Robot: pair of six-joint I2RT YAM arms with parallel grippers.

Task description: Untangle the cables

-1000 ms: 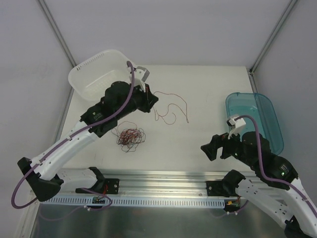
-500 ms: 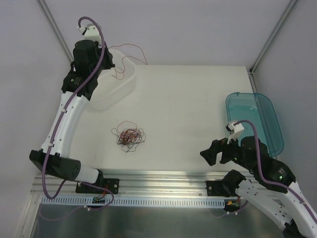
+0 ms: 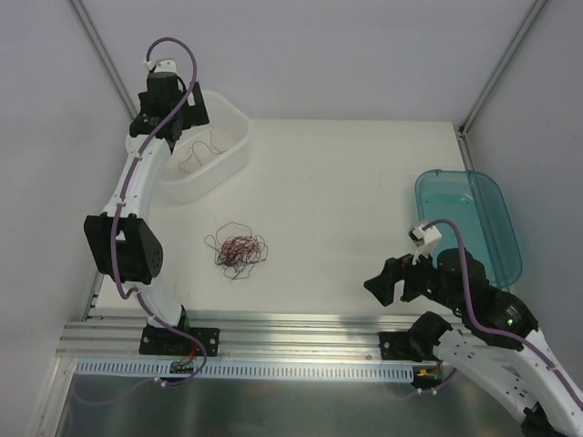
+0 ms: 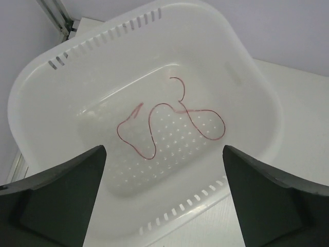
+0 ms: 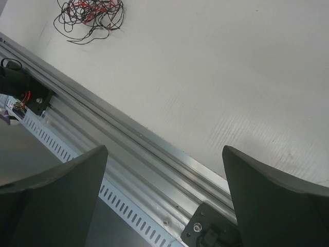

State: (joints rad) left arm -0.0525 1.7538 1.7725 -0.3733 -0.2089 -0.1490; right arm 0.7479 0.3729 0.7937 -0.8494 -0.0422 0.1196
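- So, early days I'd say: one red wire (image 4: 151, 134) lies on its own in the white basket (image 4: 247, 67), at the far left corner of the worktop (image 3: 364, 182).
- All the other red and black wires sit in one knotted clump (image 3: 239, 251) mid-worktop, near the front rail (image 3: 301, 320), so most of the job is left.
- That loose wire lies flat and squiggly, running roughly along the basket's long side. The clump is roundish, with no real long axis.
- Over the basket the left claw (image 4: 164, 200) hangs spread wide, holding nothing.
- By the front edge the right claw (image 5: 164, 200) hovers, also wide open and empty, well apart from the clump.
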